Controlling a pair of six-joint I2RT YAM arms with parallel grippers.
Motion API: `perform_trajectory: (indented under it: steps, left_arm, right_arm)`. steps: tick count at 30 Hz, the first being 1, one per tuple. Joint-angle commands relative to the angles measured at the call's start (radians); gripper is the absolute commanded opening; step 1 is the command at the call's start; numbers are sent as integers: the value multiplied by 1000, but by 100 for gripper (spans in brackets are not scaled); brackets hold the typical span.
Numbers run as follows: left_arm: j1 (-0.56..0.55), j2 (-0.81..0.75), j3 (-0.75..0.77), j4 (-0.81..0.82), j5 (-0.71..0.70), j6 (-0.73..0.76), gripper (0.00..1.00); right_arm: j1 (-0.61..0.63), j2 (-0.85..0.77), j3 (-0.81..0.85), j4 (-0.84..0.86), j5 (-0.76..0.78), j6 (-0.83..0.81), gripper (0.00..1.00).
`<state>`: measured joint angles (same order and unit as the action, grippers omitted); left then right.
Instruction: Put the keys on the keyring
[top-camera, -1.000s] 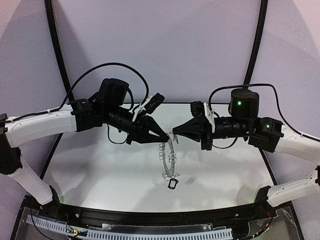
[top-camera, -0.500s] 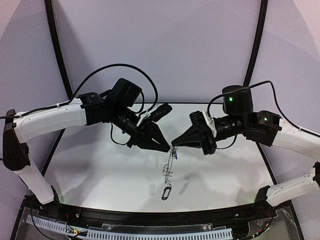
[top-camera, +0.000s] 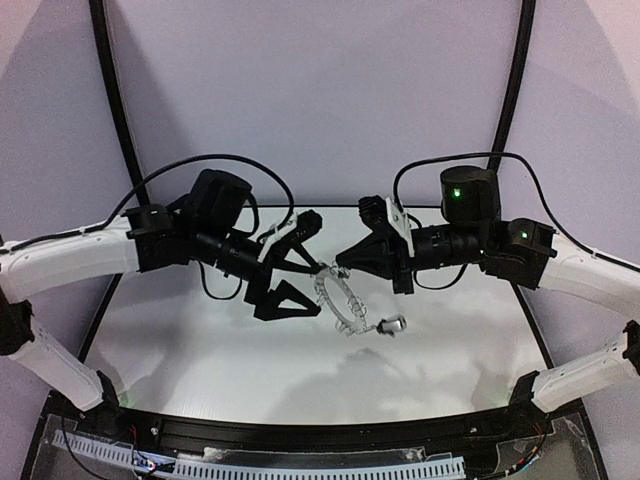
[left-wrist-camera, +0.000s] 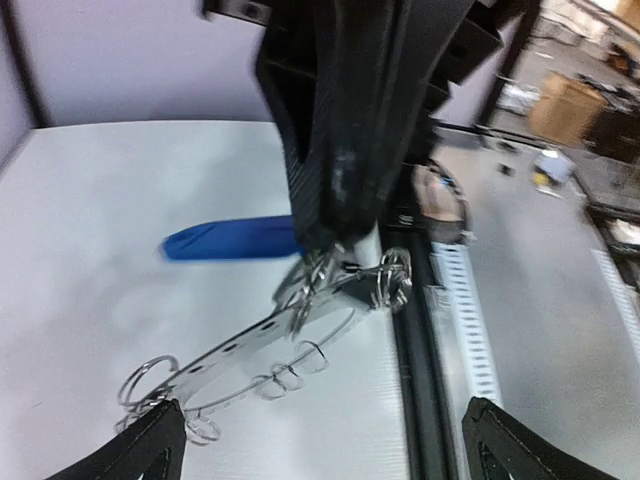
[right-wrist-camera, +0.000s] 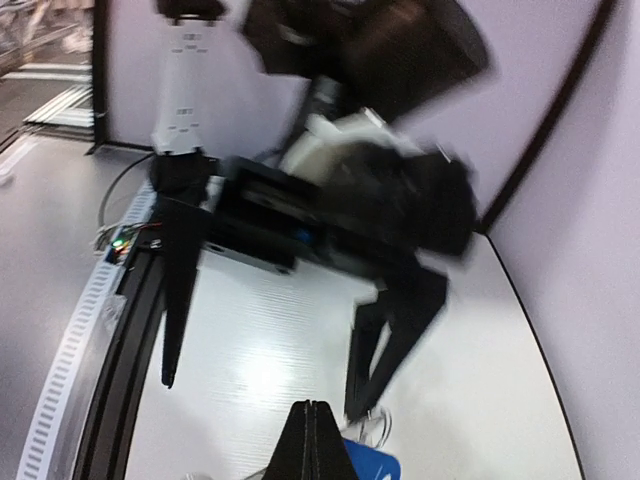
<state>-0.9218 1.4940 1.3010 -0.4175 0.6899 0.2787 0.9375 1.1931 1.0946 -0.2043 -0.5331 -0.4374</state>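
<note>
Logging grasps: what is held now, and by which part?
The right claw pinches the keyring by one end of its rim; the left claw is open, empty.

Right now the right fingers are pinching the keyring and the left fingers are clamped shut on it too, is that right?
No. The right fingers do pinch the keyring, but the left fingers are spread wide open, not clamped on it; the left wrist view shows this.
</note>
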Motion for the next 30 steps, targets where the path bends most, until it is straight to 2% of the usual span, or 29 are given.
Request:
perform_trajectory:
  steps: [1,4,11,17,23,30]
  left_arm:
    - [-2,-139,-62,132,-379,-82,99]
    - [-3,-202,-95,192,-497,-113,99]
    - [-3,-211,-105,246,-532,-129,99]
    - [-4,-179,-94,259,-490,-127,99]
    - [-5,-110,-55,275,-510,-126,97]
    - [-39,-19,3,317,-666,-81,93]
  right_arm:
    - [-1,-21,5,101,191,150,0]
    - [0,-14,-1,121,261,198,0]
    - [0,38,57,111,430,300,0]
    - [1,51,83,98,479,372,0]
    - [1,49,93,95,471,405,0]
    - [1,57,98,103,448,417,0]
